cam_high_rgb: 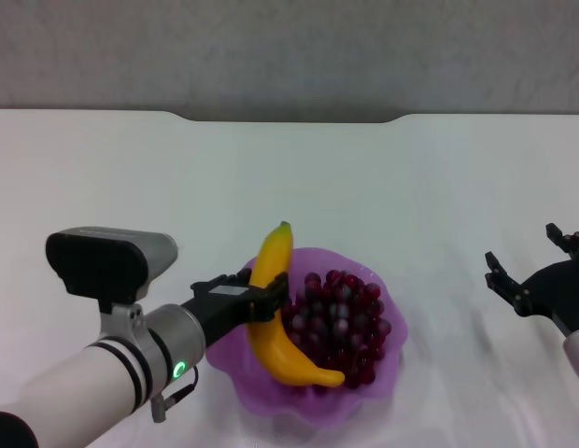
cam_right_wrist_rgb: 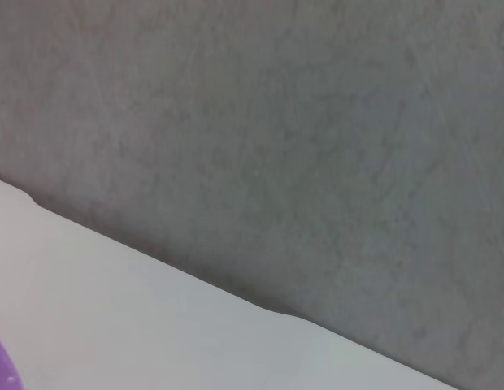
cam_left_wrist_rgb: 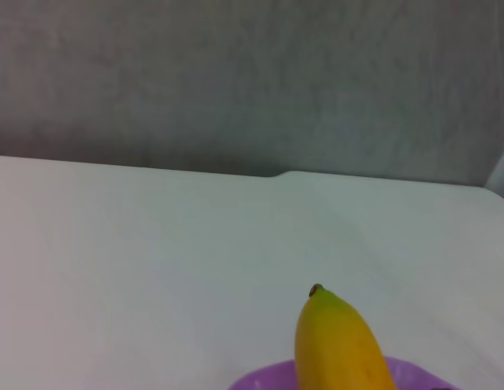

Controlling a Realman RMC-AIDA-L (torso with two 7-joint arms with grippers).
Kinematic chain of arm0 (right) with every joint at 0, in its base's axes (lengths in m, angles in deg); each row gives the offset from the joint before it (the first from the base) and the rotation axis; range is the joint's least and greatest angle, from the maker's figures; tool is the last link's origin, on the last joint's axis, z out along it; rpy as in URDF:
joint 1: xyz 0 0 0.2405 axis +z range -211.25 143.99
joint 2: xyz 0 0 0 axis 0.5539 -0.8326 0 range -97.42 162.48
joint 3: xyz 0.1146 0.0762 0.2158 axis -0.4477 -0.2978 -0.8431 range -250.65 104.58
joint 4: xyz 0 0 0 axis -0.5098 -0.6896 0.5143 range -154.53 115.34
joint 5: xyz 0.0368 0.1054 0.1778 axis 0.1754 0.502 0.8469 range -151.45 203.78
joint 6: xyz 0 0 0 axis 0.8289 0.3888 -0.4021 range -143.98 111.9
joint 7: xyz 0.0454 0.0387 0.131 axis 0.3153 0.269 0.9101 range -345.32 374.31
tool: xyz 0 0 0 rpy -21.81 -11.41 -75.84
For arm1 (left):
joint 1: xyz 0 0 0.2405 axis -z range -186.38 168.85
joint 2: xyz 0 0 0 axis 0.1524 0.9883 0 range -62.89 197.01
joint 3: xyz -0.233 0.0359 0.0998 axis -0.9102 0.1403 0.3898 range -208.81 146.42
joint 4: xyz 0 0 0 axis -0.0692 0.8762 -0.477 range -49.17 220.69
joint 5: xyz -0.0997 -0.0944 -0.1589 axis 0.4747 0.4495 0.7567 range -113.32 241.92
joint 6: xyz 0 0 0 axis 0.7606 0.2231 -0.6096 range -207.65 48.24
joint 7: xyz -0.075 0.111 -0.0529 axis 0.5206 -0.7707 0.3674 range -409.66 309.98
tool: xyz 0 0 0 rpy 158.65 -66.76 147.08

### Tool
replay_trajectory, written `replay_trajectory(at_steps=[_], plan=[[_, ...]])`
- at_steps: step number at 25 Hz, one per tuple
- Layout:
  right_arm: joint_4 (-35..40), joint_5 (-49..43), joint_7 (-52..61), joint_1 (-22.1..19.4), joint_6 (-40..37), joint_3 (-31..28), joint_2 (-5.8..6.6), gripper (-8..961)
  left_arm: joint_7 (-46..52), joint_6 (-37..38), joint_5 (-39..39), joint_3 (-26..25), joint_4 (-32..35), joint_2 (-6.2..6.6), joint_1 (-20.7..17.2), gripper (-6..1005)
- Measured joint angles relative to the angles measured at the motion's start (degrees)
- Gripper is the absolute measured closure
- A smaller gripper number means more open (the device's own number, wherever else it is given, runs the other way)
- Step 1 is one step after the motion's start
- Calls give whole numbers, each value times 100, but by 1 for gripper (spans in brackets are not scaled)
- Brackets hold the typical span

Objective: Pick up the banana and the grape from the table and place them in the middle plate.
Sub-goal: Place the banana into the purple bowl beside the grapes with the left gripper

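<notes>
Yellow banana (cam_high_rgb: 275,313) is clamped in the left gripper (cam_high_rgb: 260,301) at lower left of centre, over the middle plate (cam_high_rgb: 317,403), its low end among the grape (cam_high_rgb: 345,322) already lying inside. Only the release looks left. Far right, the right gripper (cam_high_rgb: 532,271) hangs spread, empty. White table (cam_high_rgb: 271,168), grey wall behind.

Mottled grey wall (cam_high_rgb: 289,51) behind

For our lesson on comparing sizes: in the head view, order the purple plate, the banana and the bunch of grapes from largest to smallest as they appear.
1. Purple plate, the widest.
2. Banana and bunch of grapes: too close to rank. The banana is longer but slimmer; the grapes are broader but shorter and partly hidden behind the banana.
</notes>
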Motion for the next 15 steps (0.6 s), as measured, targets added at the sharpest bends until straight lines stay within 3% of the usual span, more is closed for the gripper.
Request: replay_trajectory(at_steps=[15], plan=[[-11, -3, 0, -1, -1, -1, -1, 50, -11, 555, -36, 495, 346, -1, 271, 442]])
